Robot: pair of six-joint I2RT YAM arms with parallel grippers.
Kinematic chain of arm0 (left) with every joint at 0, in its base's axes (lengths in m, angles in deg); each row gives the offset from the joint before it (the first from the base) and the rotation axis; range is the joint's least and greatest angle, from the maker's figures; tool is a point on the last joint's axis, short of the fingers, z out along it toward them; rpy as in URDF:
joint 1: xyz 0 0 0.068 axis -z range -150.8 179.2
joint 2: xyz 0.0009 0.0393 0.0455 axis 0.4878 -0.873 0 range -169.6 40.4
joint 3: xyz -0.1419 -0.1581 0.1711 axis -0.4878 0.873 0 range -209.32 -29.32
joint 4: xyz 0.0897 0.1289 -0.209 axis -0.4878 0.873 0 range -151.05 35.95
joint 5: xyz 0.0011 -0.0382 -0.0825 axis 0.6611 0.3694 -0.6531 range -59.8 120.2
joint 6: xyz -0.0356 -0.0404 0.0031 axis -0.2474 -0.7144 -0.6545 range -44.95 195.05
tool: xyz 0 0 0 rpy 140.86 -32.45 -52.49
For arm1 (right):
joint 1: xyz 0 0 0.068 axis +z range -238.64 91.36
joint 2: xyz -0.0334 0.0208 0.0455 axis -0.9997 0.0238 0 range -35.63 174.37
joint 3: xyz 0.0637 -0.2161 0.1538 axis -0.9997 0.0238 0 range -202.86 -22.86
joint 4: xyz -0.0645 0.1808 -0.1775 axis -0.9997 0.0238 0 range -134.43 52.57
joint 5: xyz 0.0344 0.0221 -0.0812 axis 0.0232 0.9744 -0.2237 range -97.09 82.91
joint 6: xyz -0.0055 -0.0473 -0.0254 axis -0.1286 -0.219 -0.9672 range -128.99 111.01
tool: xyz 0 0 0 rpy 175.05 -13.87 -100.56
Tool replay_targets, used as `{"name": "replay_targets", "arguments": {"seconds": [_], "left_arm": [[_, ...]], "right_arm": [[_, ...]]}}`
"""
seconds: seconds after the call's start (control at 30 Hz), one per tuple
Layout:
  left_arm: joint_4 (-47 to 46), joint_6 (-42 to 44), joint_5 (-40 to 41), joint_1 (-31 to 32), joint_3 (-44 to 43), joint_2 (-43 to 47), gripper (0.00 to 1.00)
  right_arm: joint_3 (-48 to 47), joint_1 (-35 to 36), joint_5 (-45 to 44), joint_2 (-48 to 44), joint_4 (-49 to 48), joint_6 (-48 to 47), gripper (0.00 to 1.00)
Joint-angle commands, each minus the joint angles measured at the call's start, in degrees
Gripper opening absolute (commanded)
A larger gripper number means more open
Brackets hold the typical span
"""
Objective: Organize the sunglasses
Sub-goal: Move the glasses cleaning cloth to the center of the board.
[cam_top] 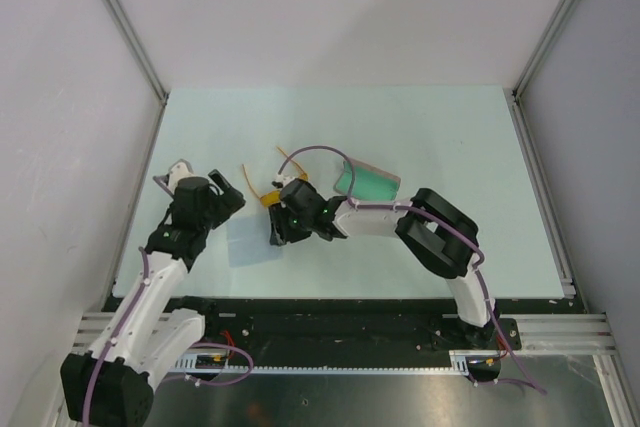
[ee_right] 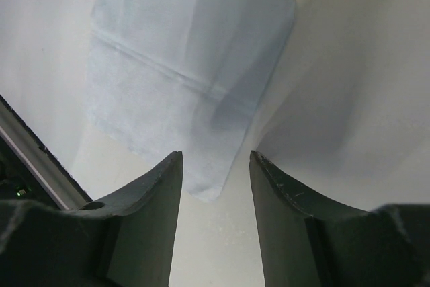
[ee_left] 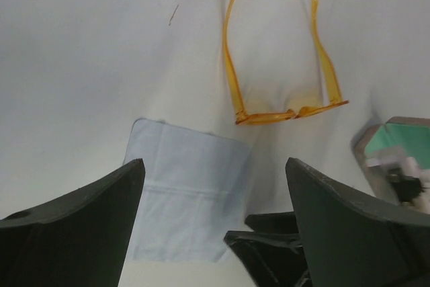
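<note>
The sunglasses (ee_left: 282, 113), orange with thin arms unfolded, lie on the table beyond the light blue cloth (ee_left: 181, 193). In the top view the sunglasses (cam_top: 268, 196) are partly hidden by my right wrist. The open speckled case with teal lining (cam_top: 367, 183) lies to their right and shows in the left wrist view (ee_left: 396, 140). My left gripper (ee_left: 215, 163) is open and empty above the cloth's far left corner. My right gripper (ee_right: 215, 156) is open and empty, its jaws straddling a corner of the cloth (ee_right: 181, 65). Its fingers (ee_left: 269, 243) show in the left wrist view.
The pale table (cam_top: 450, 137) is boxed in by white walls with metal rails. A black rail runs along the near edge (cam_top: 330, 305). Both grippers, left (cam_top: 233, 198) and right (cam_top: 279, 236), are close together at the table's near left.
</note>
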Motion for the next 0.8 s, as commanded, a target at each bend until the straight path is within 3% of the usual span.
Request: {"name": "replay_targets", "arguments": {"seconds": [0.0, 0.33, 0.77], "left_arm": [[0.1, 1.63, -0.47, -0.37, -3.71, 4.02, 0.91], [1.94, 3.65, 0.58, -0.29, -5.64, 7.98, 0.91], [2.12, 4.01, -0.47, -0.29, -5.56, 6.83, 0.91]], "right_arm": [[-3.22, 2.16, -3.86, 3.86, 7.51, -0.47, 0.49], [-8.59, 3.57, -9.66, 7.03, 14.55, 0.06, 0.38], [-9.73, 3.57, -13.71, 7.56, 18.33, 0.49, 0.0]]}}
